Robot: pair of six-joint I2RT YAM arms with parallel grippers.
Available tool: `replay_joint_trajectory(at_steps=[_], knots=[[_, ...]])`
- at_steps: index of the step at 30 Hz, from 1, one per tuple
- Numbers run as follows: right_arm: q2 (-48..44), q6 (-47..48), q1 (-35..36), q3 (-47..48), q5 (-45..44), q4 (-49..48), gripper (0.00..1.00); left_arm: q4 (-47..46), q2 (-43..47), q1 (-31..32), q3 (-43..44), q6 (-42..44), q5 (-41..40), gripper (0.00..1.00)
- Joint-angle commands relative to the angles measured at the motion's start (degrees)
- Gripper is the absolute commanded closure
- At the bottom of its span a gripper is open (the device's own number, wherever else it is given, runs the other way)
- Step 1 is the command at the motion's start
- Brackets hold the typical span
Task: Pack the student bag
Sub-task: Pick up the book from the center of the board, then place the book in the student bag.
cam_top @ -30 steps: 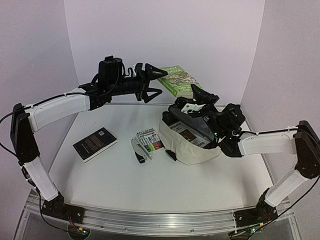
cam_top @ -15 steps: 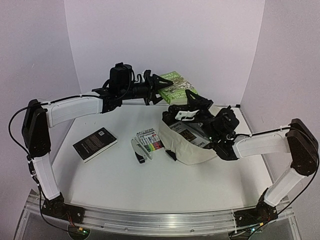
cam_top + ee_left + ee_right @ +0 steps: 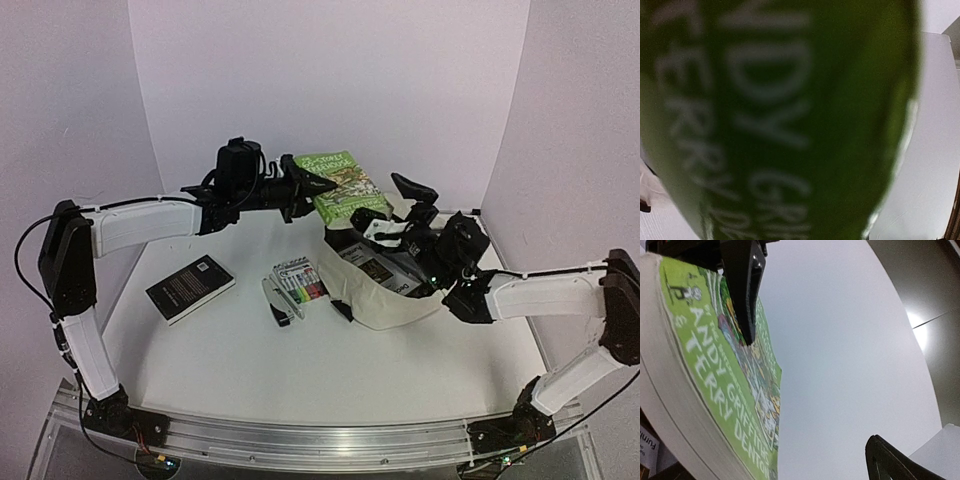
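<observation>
**Q:** Why does your left gripper hang over the back edge?

**A:** Its jaws are clamped on one edge of the green book, holding it clear of the table so you can swing it to the bag. The bag lies right of centre, nearer the right edge, with its mouth open.

**Q:** And your right gripper?

**A:** It is spread wide and holds nothing. It sits above the bag's mouth, just beside the book, and has just let go of the book, handing it to the left gripper.
</observation>
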State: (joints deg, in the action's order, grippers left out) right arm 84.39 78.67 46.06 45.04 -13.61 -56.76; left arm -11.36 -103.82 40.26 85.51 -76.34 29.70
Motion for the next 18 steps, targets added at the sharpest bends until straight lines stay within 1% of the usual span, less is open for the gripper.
replay_joint_trajectory(at_steps=[1, 3, 5, 9, 12, 18], knots=[[-7.37, -21.94, -6.26, 10.13, 0.74, 39.67, 0.02, -1.82, 7.6, -2.47, -3.38, 2.25, -3.28, 1.0], [-6.43, -29.53, -10.62, 17.66, 8.06, 57.42, 0.02, -1.69, 9.49, -3.11, -6.29, 2.07, -4.57, 1.0], [-3.73, -33.46, -13.1, 23.93, 14.87, 71.31, 0.02, -1.59, 11.27, -3.59, -8.83, 1.99, -5.57, 1.0], [2.73, -37.46, -14.39, 31.97, 22.18, 85.44, 0.02, -1.1, 14.26, -4.23, -12.89, 1.69, -7.87, 1.0], [8.24, -39.28, -14.46, 35.83, 23.21, 89.27, 0.02, -1.48, 16.62, -4.83, -15.37, 1.09, -9.36, 1.0], [20.97, -41.16, -14.5, 44.23, 18.24, 92.43, 0.02, 0.93, 19.35, -5.07, -16.95, 1.7, -10.49, 1.0]])
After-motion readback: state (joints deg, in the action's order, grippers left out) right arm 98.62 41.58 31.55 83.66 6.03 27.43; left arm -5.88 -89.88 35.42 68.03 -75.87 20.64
